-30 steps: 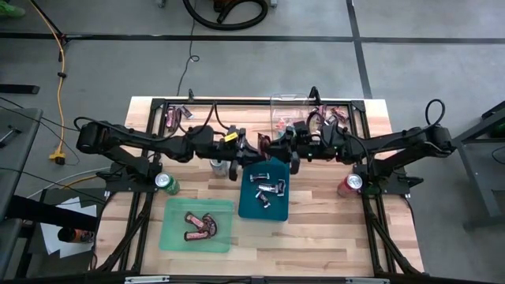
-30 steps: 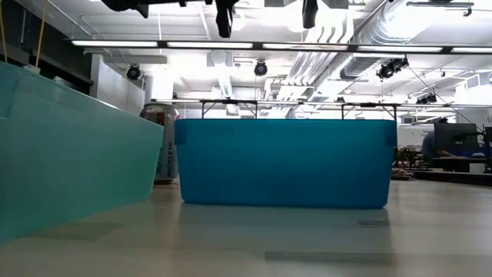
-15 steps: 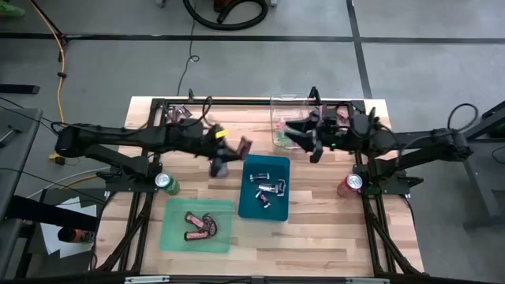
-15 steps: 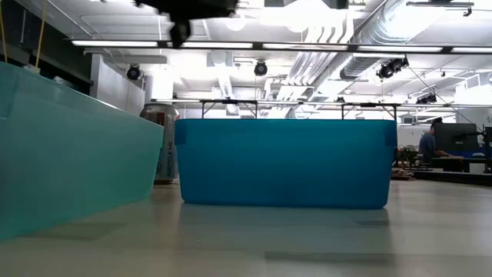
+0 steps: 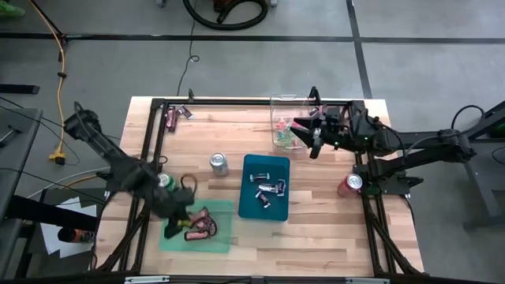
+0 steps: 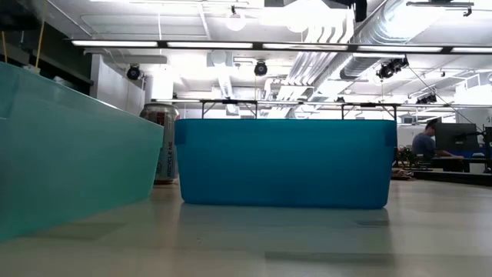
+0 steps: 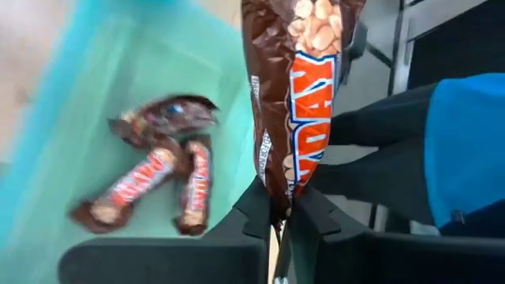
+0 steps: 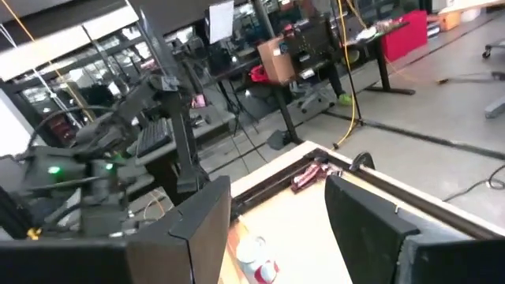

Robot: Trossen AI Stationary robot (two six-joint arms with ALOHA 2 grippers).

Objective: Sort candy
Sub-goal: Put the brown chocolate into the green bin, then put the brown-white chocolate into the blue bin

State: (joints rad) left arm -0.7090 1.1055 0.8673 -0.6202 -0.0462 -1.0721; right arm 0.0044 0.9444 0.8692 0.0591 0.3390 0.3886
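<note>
Brown-wrapped candy bar is pinched in the left gripper above the green tray. Release it low, beside the bars already there. Right gripper, fingers spread and empty, hovers far off by the clear container.

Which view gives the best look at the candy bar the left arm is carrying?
The left wrist view: the brown-wrapped candy bar with orange lettering fills the frame, pinched between the left gripper fingers above the pale green tray. The high view shows it only small and blurred, at the gripper's fingertips over that tray. The low and right wrist views do not show it.
</note>
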